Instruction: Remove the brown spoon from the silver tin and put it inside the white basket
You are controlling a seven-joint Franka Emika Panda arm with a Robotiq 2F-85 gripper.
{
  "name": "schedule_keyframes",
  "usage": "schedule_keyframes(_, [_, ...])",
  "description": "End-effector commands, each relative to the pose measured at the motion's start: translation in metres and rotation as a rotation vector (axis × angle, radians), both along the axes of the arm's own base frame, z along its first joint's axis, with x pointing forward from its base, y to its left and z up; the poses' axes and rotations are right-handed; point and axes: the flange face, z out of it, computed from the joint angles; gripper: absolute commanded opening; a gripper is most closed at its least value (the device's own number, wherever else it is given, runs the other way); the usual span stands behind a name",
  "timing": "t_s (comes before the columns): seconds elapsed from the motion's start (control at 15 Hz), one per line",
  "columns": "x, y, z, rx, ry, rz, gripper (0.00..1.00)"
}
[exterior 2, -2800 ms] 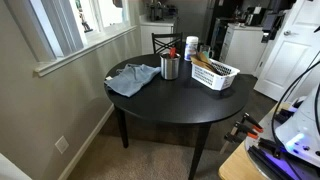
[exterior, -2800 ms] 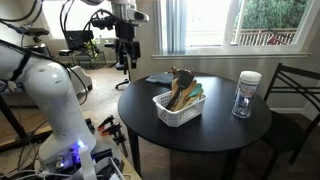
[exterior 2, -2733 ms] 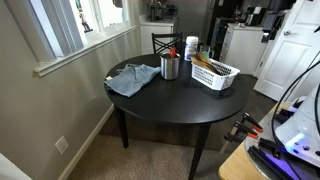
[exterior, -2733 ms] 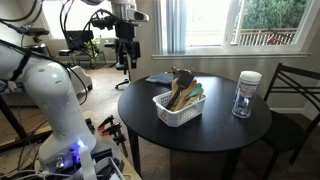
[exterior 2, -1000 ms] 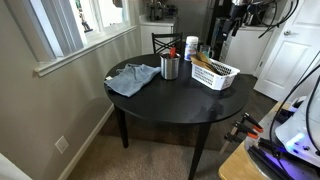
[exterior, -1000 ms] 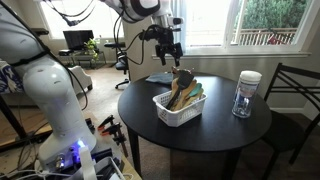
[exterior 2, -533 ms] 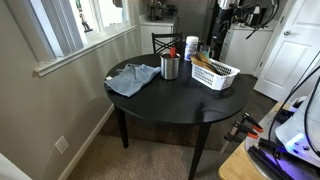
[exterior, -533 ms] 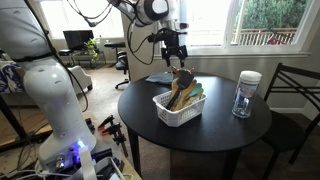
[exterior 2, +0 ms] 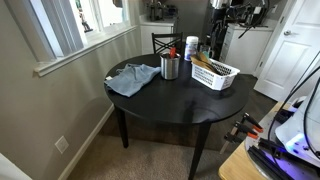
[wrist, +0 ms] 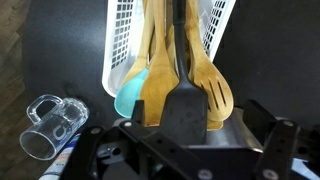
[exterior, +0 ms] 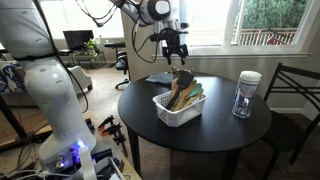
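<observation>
The white basket [exterior: 178, 110] stands on the round black table and shows in both exterior views [exterior 2: 217, 76]. It holds tan wooden utensils, a teal one and a dark one, with their heads overhanging one end. A dark rounded head [exterior: 183, 76] rises at that end; I cannot tell whether it is the brown spoon. In the wrist view the dark head [wrist: 185, 112] looks flat. The silver tin [exterior 2: 170, 68] stands beside the blue cloth; a red-handled item sticks up out of it. My gripper [exterior: 175, 56] hangs open and empty just above the utensil heads [wrist: 185, 150].
A blue cloth [exterior 2: 133, 78] lies by the tin. A white canister with a white lid [exterior: 246, 94] stands near the table edge. A clear glass mug [wrist: 50, 126] stands beside the basket. A chair [exterior: 295, 95] is next to the table.
The arm has swung from away beside the table to over the basket and come down toward the utensil heads. In the last half second it has barely moved.
</observation>
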Motion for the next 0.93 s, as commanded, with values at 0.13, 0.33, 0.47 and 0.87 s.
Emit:
schedule_keyframes(0.13, [0.0035, 0.001, 0.0039, 0.041, 0.007, 0.016, 1.0])
schedule_keyframes(0.33, [0.0031, 0.0023, 0.0049, 0.056, 0.004, 0.017, 1.0])
schedule_keyframes(0.47, [0.0013, 0.0018, 0.0026, 0.038, -0.006, -0.01, 1.0])
schedule_keyframes(0.87, [0.0015, 0.0027, 0.0028, 0.044, -0.007, -0.011, 1.0])
